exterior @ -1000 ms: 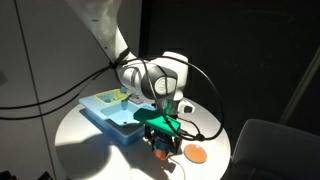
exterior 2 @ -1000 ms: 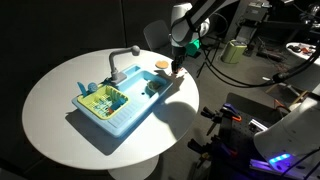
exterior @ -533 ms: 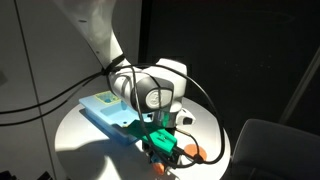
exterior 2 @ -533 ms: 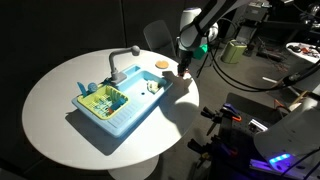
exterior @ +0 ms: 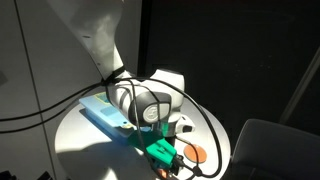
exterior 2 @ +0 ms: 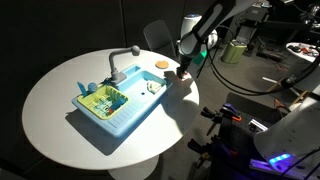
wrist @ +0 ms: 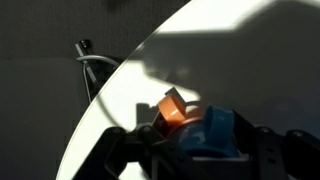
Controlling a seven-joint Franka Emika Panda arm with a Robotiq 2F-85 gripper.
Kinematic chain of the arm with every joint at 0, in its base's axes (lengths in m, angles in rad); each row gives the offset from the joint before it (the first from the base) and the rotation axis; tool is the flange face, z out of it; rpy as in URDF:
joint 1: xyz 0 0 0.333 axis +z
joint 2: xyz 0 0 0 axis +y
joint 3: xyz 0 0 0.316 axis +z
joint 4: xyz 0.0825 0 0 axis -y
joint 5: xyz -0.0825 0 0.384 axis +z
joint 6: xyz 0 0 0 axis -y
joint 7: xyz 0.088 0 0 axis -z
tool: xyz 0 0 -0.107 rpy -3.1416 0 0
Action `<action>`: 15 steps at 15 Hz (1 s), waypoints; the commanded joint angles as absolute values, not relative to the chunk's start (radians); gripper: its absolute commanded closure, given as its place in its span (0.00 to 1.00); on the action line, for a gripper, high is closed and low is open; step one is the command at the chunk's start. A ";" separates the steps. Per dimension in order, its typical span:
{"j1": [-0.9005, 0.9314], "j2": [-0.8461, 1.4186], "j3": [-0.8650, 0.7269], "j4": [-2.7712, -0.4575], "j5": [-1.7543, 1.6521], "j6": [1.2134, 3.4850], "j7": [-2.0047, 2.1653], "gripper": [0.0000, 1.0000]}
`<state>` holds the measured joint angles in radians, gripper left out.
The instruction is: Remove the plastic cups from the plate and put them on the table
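In the wrist view my gripper (wrist: 200, 142) is shut on the plastic cups: a bright-blue cup (wrist: 222, 128) with an orange cup (wrist: 172, 108) against it. They hang low over the white table (wrist: 250, 60) near its edge. The orange plate (exterior 2: 161, 64) lies flat and bare on the table (exterior 2: 55, 100), a short way from my gripper (exterior 2: 184, 72). In an exterior view the plate (exterior: 197, 153) lies just beside my gripper (exterior: 164, 160). The cups are too small to make out in both exterior views.
A light-blue rectangular tray (exterior 2: 115, 108) with a grey faucet (exterior 2: 121, 58) stands mid-table and holds small items; it also shows in an exterior view (exterior: 100, 108). The table edge is close to my gripper. A chair (exterior: 265, 145) stands beyond the table.
My gripper has moved away from the orange plate toward the table edge and sunk lower, with the cups still in it. The plate and tray have not moved.
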<state>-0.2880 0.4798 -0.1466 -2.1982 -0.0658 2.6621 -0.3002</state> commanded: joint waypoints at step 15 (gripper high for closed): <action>-0.325 0.503 -0.095 -2.188 -0.052 2.677 -0.329 0.00</action>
